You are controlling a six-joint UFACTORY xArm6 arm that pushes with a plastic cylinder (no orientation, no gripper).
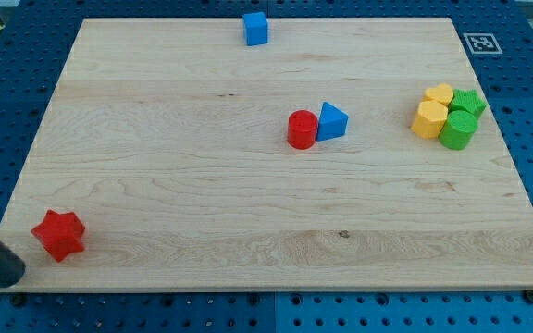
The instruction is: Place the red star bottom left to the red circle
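Observation:
The red star point(59, 235) lies near the board's bottom left corner. The red circle point(302, 129) stands near the board's middle, touching a blue triangle point(332, 121) on its right. My tip point(7, 275) is at the view's bottom left, just left of and below the red star, a small gap apart from it. The rod comes in from the left edge of the view.
A blue cube point(255, 29) sits at the top edge of the wooden board point(202, 203). At the right stands a tight cluster: a yellow heart point(440, 94), a yellow hexagon point(429, 120), a green star point(469, 102) and a green cylinder point(457, 131).

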